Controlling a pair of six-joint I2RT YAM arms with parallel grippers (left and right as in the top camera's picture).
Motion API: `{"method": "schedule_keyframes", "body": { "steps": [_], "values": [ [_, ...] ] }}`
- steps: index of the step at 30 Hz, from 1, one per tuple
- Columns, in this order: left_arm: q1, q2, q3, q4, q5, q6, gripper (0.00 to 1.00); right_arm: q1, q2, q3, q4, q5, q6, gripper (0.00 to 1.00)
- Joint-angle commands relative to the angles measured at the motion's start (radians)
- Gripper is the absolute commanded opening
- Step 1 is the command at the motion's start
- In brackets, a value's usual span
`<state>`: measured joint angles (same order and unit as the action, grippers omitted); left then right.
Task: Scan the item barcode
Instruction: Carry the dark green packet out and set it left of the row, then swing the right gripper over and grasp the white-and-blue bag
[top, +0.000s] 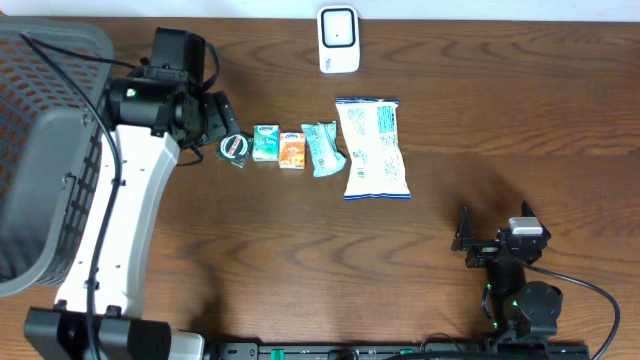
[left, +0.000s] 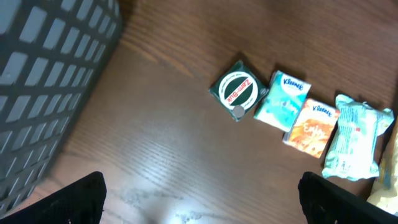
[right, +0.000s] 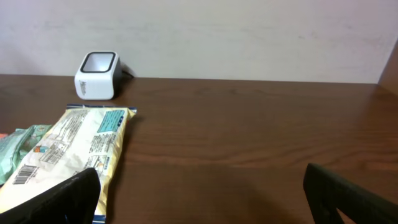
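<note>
left gripper (left: 208, 208) hanging spread, empty, above table near green packet (left: 238, 90) | packet lying at row's left end, just beside Kleenex pack (left: 283, 99), barcode not showing | suggesting: pinching free edges, presenting coded face to scanner (top: 339, 39) | right gripper (right: 200, 196) idling spread

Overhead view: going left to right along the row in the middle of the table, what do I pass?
Basket → green pack → teal Kleenex → orange Kleenex → wipes → white bag.
</note>
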<state>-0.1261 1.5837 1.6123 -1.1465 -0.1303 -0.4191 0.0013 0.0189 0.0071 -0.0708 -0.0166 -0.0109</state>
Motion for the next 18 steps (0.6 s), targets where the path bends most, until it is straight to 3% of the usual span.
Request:
{"method": "schedule_keyframes", "body": {
  "steps": [1,18],
  "values": [
    [0.002,0.003,0.009,-0.005,-0.009,-0.017,0.98,0.006,0.001,-0.002,-0.005,0.007,0.01,0.99],
    [0.002,0.004,0.009,-0.005,-0.009,-0.017,0.98,0.006,0.001,-0.002,0.0,-0.026,0.041,0.99]
  ]
}}
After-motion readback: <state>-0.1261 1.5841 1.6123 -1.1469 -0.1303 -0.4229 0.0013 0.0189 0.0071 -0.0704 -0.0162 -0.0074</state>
